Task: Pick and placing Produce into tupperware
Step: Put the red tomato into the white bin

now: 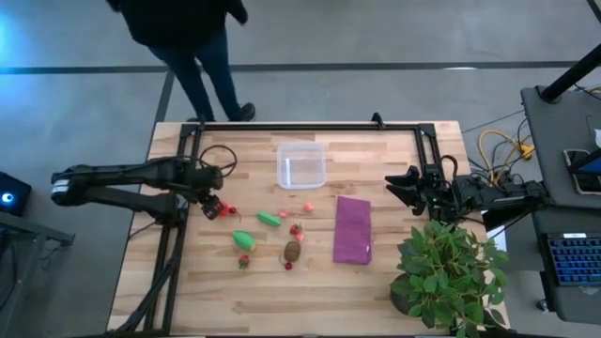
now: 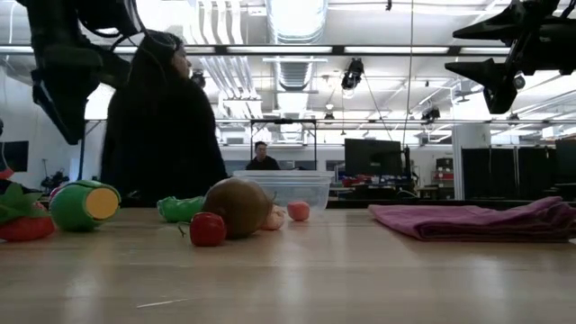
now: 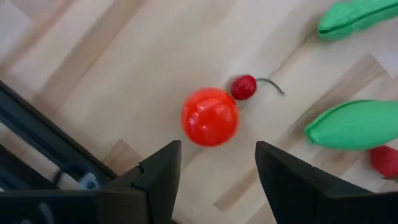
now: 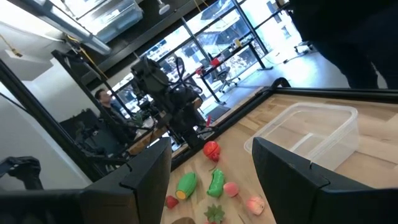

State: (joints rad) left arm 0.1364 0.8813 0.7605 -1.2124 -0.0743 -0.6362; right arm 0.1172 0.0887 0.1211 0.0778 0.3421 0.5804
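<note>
Left gripper [image 3: 214, 168] over red round produce, fingers apart, holding nothing.
Red ball [image 3: 210, 116] lies on the table [image 1: 188, 282] just ahead of the open jaws, roughly centred on the gap, a small cherry [image 3: 244, 87] touching it. No long axis on the ball; green corn-like piece [image 1: 244, 239] and green pod [image 1: 269, 219] lie nearby, long axes slanted across the table. Tupperware [image 1: 301, 165] upright, empty, farther in toward mid-table. Right gripper [image 1: 406, 188] parked open and empty beside the purple cloth [image 1: 353, 229].
</note>
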